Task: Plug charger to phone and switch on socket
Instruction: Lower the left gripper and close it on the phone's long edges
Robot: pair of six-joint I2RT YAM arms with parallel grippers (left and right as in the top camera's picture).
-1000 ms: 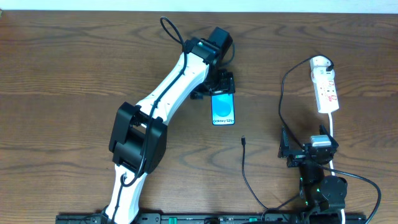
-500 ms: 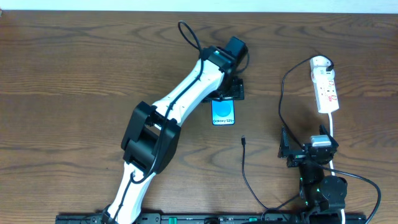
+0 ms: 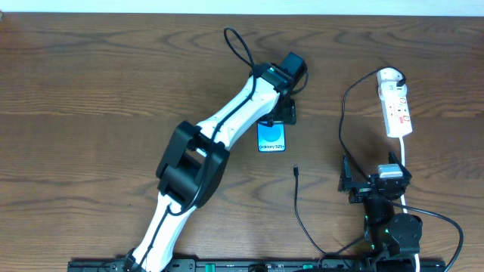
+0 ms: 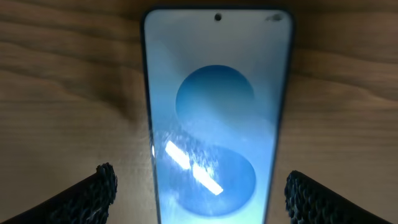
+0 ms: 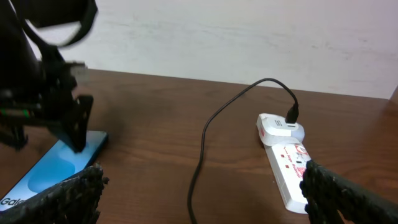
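left end effector (image 4: 200, 190): wide open, one finger either side of the phone (image 3: 272, 137), gripping nothing

right end effector (image 5: 202, 193): also released, empty, parked near my base beside the cord

phone: flat on the tabletop (image 3: 91, 91), screen up, foot toward me

charger plug tip (image 3: 296, 171): loose on the wood, near the phone's foot but apart from it

socket (image 3: 395, 102): far right, well apart from the phone

worry 1: if I clench off-centre, the phone could skid or twist, and its port swings away from the plug

worry 2: thin floppy cable, so the tip could droop and miss the port

worry 3: poking the switch might just shove the strip along
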